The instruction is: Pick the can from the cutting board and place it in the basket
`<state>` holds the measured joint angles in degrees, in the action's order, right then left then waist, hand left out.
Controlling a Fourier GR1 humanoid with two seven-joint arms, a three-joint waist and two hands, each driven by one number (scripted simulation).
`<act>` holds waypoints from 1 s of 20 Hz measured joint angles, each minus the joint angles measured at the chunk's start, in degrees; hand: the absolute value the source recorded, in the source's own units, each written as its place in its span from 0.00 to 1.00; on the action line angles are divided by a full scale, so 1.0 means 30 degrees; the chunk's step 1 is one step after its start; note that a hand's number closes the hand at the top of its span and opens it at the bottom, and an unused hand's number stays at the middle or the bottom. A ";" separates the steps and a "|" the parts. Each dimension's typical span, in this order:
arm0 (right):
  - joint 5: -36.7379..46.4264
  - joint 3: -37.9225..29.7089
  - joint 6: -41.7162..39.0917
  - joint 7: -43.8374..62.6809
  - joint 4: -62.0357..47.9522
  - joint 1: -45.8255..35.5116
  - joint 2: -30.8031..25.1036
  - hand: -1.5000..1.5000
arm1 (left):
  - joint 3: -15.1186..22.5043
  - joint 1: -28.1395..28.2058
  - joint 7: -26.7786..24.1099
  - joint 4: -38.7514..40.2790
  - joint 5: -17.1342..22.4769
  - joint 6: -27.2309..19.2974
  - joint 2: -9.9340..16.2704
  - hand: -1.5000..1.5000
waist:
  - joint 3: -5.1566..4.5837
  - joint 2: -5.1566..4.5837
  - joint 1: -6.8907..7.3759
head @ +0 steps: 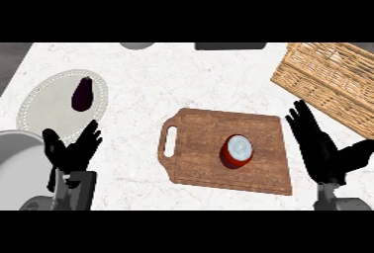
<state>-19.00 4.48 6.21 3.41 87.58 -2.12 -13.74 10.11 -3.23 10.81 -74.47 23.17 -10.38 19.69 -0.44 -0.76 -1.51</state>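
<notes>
Held open with fingers straight and nothing grasped, the black right hand is seen at four o'clock in the head view, just beside the right edge of the board. It appears to be staged there because the can lies a short reach to its left. The black left hand, likewise open and empty with fingers up, is resting at eight o'clock.

Beneath everything, the white speckled counter is spread. At one to two o'clock the woven wicker basket is set, partly cut off by the frame; it is well apart from the can and is judged to be the destination. Near the centre the brown wooden cutting board is laid, its handle slot turned toward nine o'clock. At ten o'clock a round white plate with a beaded rim is placed, and a grey metal pot is partly shown at eight o'clock.

On the plate a dark purple aubergine is laid, apart from the task. Smallest, the red can with a pale lid is stood upright on the board, right of its middle, untouched.

No brand, label or writing can be read.
</notes>
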 measured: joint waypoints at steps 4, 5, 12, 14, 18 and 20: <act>-0.1091 0.1871 -0.2955 0.0231 0.0714 -0.1975 0.0511 1.00 | 0.0670 -0.0297 -0.1121 0.0029 -0.0688 0.0435 0.0117 0.50 | 0.0358 0.0148 0.0851; -0.1474 0.2554 -0.3979 0.0221 0.1029 -0.2665 0.0744 1.00 | 0.0841 -0.0415 -0.1265 0.0030 -0.0793 0.0584 0.0162 0.50 | 0.0396 0.0148 0.1245; -0.1966 0.8189 -1.1292 -0.0826 0.3553 -0.5715 0.1187 0.00 | 0.1829 0.0176 -0.1717 -0.0174 -0.1180 0.0963 0.0724 0.50 | 0.0618 0.0369 0.2096; -0.0825 0.9419 -1.2014 -0.1240 0.4598 -0.5441 0.0964 0.00 | 0.1766 0.0761 -0.1932 -0.0505 -0.1060 0.0687 0.1044 0.50 | 0.0674 0.0474 0.1562; 0.2067 0.9483 -1.2408 -0.1322 0.6318 -0.6405 -0.0389 0.00 | 0.1917 0.1904 -0.2118 -0.1266 -0.0825 -0.0345 0.1952 0.50 | 0.0816 0.0604 0.0907; 0.3802 0.8806 -1.2284 -0.1109 0.7034 -0.7515 -0.1276 0.00 | 0.1957 0.2260 -0.1808 -0.1458 -0.0665 -0.0904 0.2354 0.50 | 0.0768 0.0637 0.0666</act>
<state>-7.59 30.90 -30.64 0.08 108.68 -24.67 -17.57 15.98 3.55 5.38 -78.84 21.18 -13.09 26.75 1.86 1.15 0.49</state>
